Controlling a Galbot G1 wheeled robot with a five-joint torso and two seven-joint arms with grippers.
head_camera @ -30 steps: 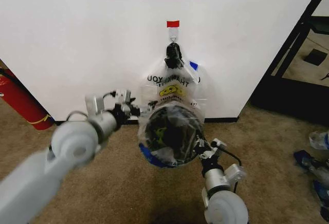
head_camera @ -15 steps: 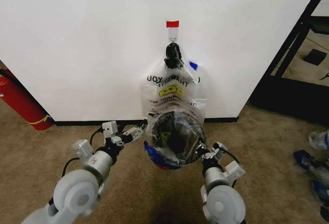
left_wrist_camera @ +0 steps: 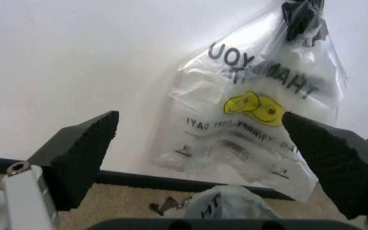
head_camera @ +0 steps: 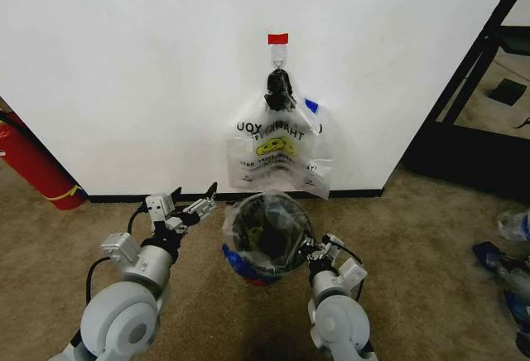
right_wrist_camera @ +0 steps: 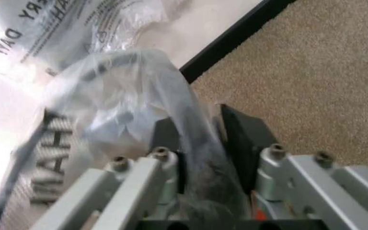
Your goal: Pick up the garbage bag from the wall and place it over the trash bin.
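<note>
The garbage bag [head_camera: 286,212], clear plastic with black lettering, lies stretched over the round black wire-mesh trash bin [head_camera: 252,241] on the carpet by the wall [head_camera: 124,63]. My right gripper [head_camera: 318,250] is opening on the bag's edge at the bin's right rim. In the right wrist view its fingers [right_wrist_camera: 171,143] are on either side of a fold of the garbage bag [right_wrist_camera: 126,96]. My left gripper [head_camera: 195,189] hangs open just left of the bin, apart from the bag. Its black pads [left_wrist_camera: 82,153] stand wide with nothing between them.
Matching bags [head_camera: 277,146] hang under a black knot [head_camera: 279,92] below a red tape strip [head_camera: 279,38]. A red fire extinguisher [head_camera: 33,162] leans at the left. A black door frame [head_camera: 468,96] and loose bottles [head_camera: 507,262] are on the right. Carpet lies around the bin.
The left arm has dropped and drawn back left, its gripper open and off the bag. The bag has sunk lower over the bin, and the right gripper is opening on its edge.
</note>
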